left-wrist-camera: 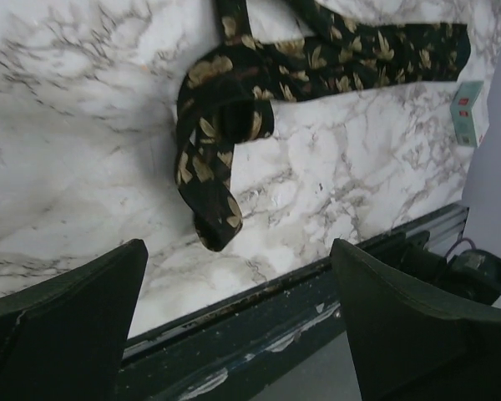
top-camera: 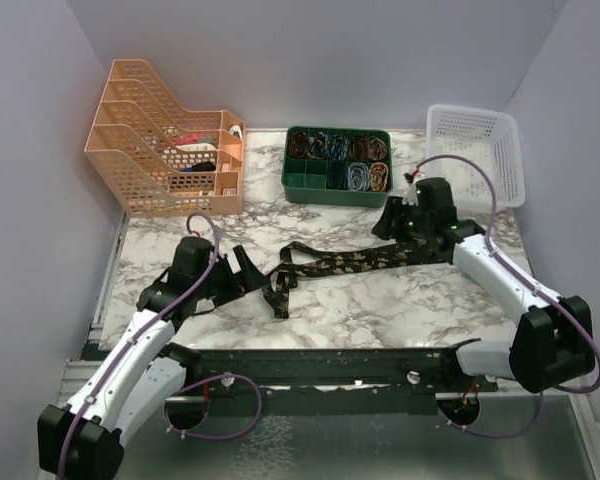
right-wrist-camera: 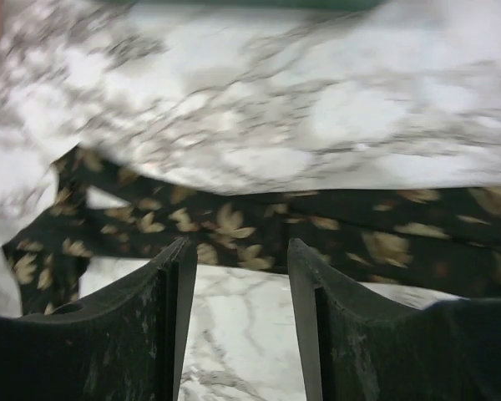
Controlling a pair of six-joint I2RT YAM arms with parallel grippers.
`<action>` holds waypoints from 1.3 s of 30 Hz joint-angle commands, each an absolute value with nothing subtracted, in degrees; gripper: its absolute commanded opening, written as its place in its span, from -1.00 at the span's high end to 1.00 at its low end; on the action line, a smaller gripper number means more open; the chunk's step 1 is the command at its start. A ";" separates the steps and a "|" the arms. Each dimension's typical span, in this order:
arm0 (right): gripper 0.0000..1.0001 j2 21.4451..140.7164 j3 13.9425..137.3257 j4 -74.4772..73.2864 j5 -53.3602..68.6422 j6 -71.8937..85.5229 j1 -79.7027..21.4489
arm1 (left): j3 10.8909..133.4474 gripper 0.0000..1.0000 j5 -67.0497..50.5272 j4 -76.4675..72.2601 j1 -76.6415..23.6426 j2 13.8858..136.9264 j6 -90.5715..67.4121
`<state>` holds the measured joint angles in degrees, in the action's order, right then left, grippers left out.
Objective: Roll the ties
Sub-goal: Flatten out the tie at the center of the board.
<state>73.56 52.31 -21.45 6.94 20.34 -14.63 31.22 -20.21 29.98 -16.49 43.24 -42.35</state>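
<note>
**Item 1: necktie (top-camera: 352,261), qty 1.** Black fabric with tan-gold leaf flecks. It lies flat on the marble table (top-camera: 380,315) at centre, running from 3 o'clock toward 9 o'clock. Its 9 o'clock end is doubled over into a loose loop, with a short tail pointing to 6 o'clock. Nothing grips it. In the left wrist view the necktie (left-wrist-camera: 225,125) shows this loop. In the right wrist view the necktie (right-wrist-camera: 234,221) shows two strands crossing.

**Item 2: grippers, qty 2.**
- Left gripper (top-camera: 246,268) (left-wrist-camera: 234,251): at 9 o'clock, just beside the looped end. Its jaws are spread wide and hold nothing.
- Right gripper (top-camera: 390,222) (right-wrist-camera: 238,246): at 2 o'clock, above the tie's right stretch. Its jaws are partly apart, with bare marble showing between them.

**Item 3: green divided tray (top-camera: 337,190), qty 1.** At 12 o'clock, with coiled items in its compartments.

**Item 4: peach perforated file rack (top-camera: 160,165), qty 1.** At 10 o'clock.

**Item 5: white mesh basket (top-camera: 477,150), qty 1.** At 2 o'clock.
</note>
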 commanded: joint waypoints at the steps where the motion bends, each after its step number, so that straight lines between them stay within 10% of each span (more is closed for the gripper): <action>1: -0.06 77.66 48.20 -8.86 19.36 18.54 -22.03 | 29.17 -0.83 -14.99 29.41 -25.09 43.79 -50.78; 21: 0.04 89.38 53.01 -8.62 20.38 13.48 -32.08 | 22.45 -0.24 1.02 14.81 -46.05 53.52 -59.26; 31: 0.09 85.97 55.94 -18.05 -5.51 17.73 -32.08 | 17.72 0.12 1.23 5.14 -46.86 57.39 -57.52; 39: 0.01 76.42 52.40 -20.04 -14.45 25.39 -29.11 | 18.55 1.00 4.86 8.25 -46.85 56.52 -53.31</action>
<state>81.36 54.37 -18.70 -9.56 22.09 -30.41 18.06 1.02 7.75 -46.63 57.01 -56.36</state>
